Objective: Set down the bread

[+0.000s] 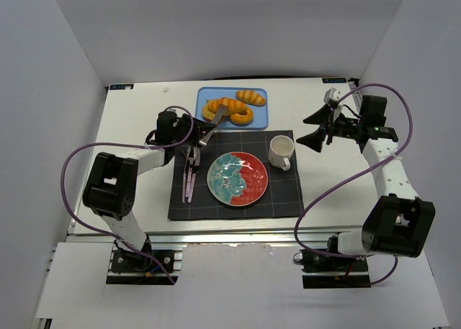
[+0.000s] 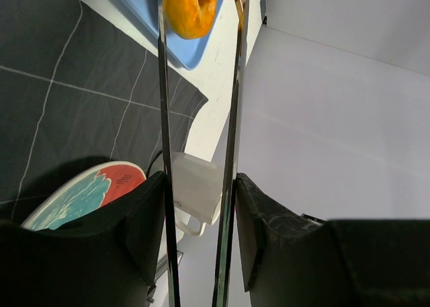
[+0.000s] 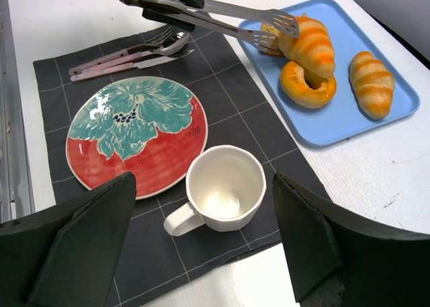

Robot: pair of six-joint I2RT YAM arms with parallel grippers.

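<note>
The bread (image 3: 310, 44), a long golden-orange croissant with darker ridges, lies on the blue tray (image 3: 349, 122) at the back; it also shows in the top view (image 1: 218, 107). My left gripper (image 1: 189, 137) is shut on metal tongs (image 3: 222, 15). The tong tips straddle the croissant's near end. In the left wrist view my left gripper (image 2: 200, 179) presses both tong blades, which stand slightly apart. My right gripper (image 1: 315, 130) is open and empty, hovering right of the white mug (image 3: 225, 186).
A ring doughnut (image 3: 308, 85) and a smaller striped roll (image 3: 371, 83) share the tray. A red and teal plate (image 3: 154, 162) sits on the dark placemat (image 3: 255, 119), with cutlery (image 3: 127, 55) to its left and the mug to its right. White walls enclose the table.
</note>
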